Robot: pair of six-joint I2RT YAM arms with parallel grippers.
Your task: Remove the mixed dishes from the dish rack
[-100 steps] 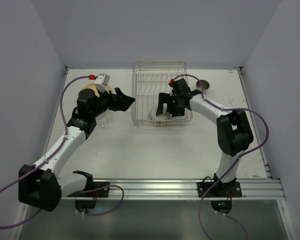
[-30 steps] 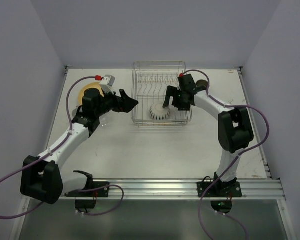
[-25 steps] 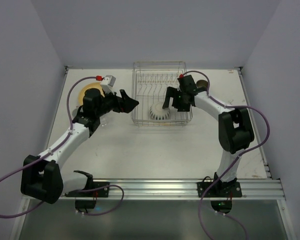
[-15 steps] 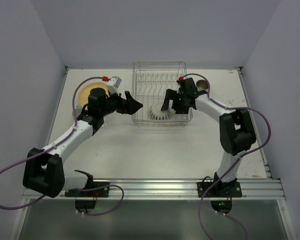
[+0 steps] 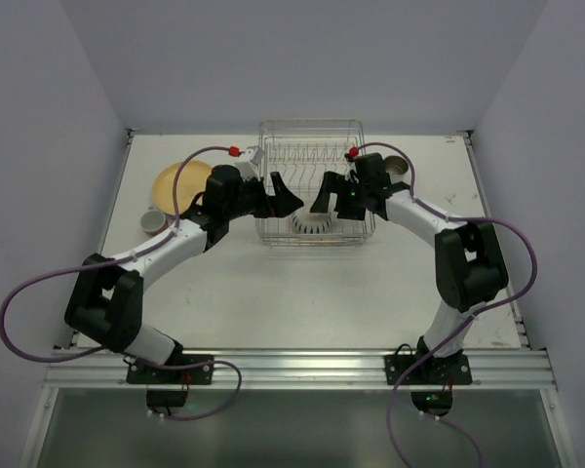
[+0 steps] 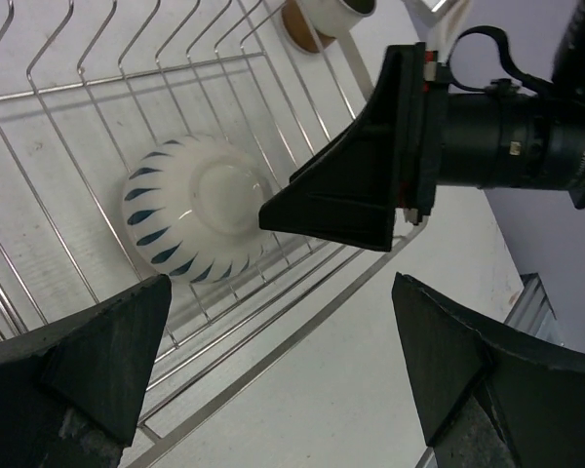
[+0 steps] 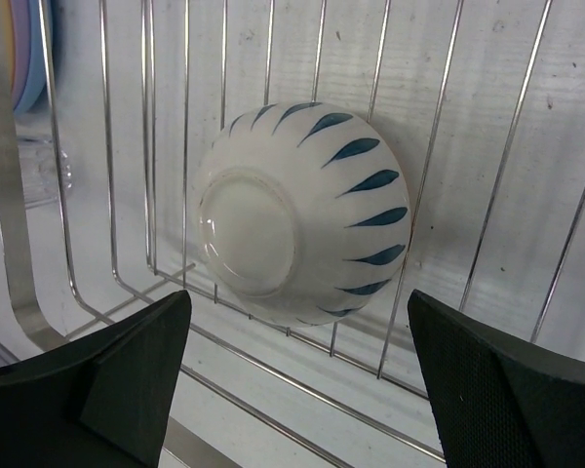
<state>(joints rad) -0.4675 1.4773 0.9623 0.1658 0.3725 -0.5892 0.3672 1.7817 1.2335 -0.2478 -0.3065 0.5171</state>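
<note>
Dish rack (image 5: pixel 310 180): both grippers hang over its near end. Left gripper (image 5: pixel 280 198) has its fingers spread wide with nothing between them. Right gripper (image 5: pixel 331 200) is likewise agape and empty.

Yellow-orange plate (image 5: pixel 175 182): flat on the table, well to the left of the left fingers.

White bowl (image 7: pixel 302 210): blue-flecked, mouth down on the rack floor. It is framed between the right fingers, just ahead of the left ones.

Brown cup (image 5: pixel 397 164): outside the rack, behind the right gripper.

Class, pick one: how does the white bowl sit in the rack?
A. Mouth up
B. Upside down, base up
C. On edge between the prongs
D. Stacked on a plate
B: in the right wrist view the white bowl turns its round foot ring up toward the camera, the blue petals fanning away from it, and it lies on the floor wires of the rack.
</note>
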